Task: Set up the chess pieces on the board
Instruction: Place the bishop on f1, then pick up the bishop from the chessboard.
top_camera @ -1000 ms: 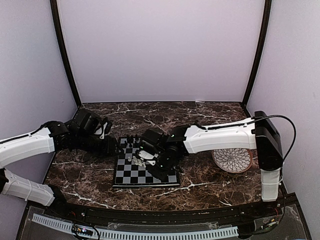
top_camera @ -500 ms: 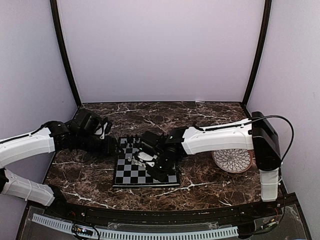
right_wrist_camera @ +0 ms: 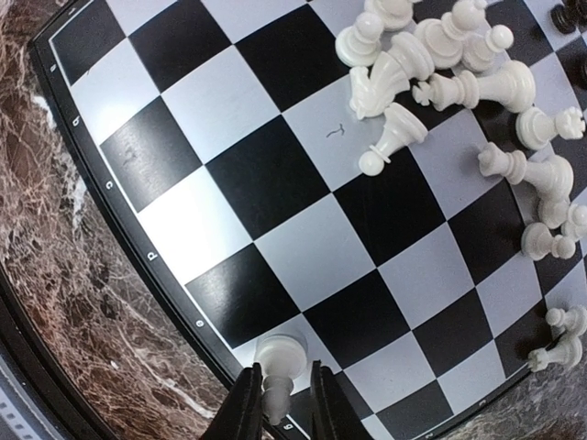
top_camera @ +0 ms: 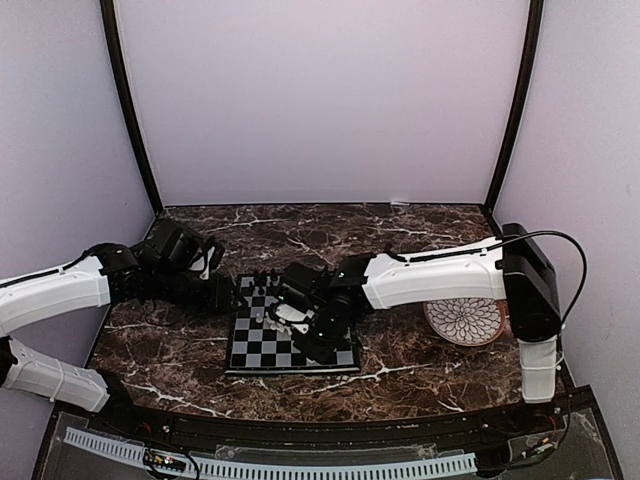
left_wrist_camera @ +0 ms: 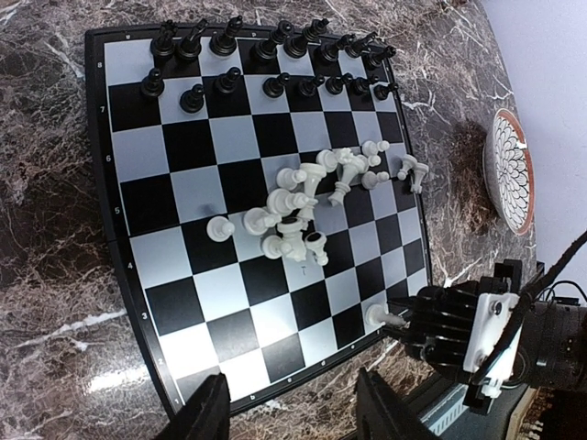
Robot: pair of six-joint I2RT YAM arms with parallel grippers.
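Observation:
The board [top_camera: 262, 352] lies between my two arms. Black chess pieces [left_wrist_camera: 266, 64] stand in two rows along its far side. White chess pieces [left_wrist_camera: 312, 202] lie jumbled near the middle, and show in the right wrist view as a heap [right_wrist_camera: 440, 64]. One white piece [right_wrist_camera: 280, 353] stands upright on a light square by the board's near rim. My right gripper [right_wrist_camera: 282, 392] straddles its top, fingers slightly apart from it. The left gripper [left_wrist_camera: 293, 417] hovers open and empty over the board's left corner.
A round white petal-patterned plate [top_camera: 463, 320] with a brown rim sits to the right of the board on the dark marble table [top_camera: 400, 380]. Purple walls close in the back and both sides.
The right gripper's fingers have parted a little around the white piece, which now stands on the edge square. The left arm has not moved.

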